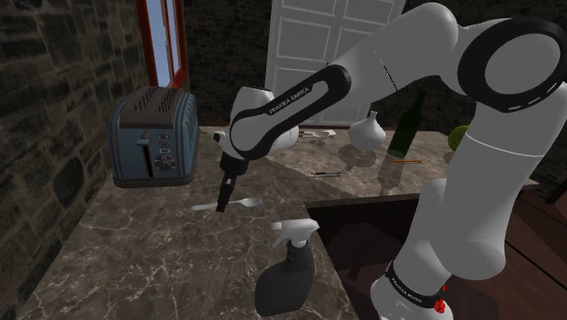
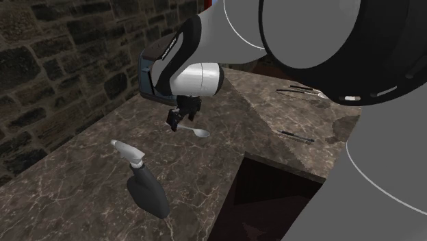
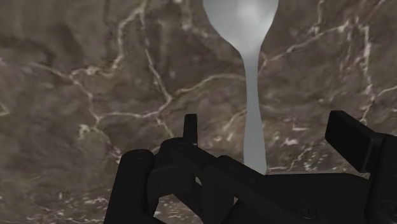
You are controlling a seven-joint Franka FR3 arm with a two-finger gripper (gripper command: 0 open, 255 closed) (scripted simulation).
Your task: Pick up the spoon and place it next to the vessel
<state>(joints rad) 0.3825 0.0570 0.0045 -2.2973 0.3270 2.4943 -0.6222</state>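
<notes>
- The gripper is hanging low over the marble counter. It is pointing down, just in front of the grey-blue toaster.
- Its two black fingers are standing apart. The spoon's handle is running between them, and neither finger is touching it.
- The pale spoon is lying flat on the counter in front of the toaster, a little toward the shoulder view's right. Its bowl is pointing away from the gripper.
- The vessel, white and round-bellied with a narrow neck, is sitting well away from the toaster, farther along the counter toward the shoulder view's right. It is well apart from the spoon.
- A green bottle is standing just beside the vessel, on the side facing away from the toaster.
- A dark spray bottle with a pale trigger head is standing upright well in front of the toaster, on the far side of the spoon from it.
</notes>
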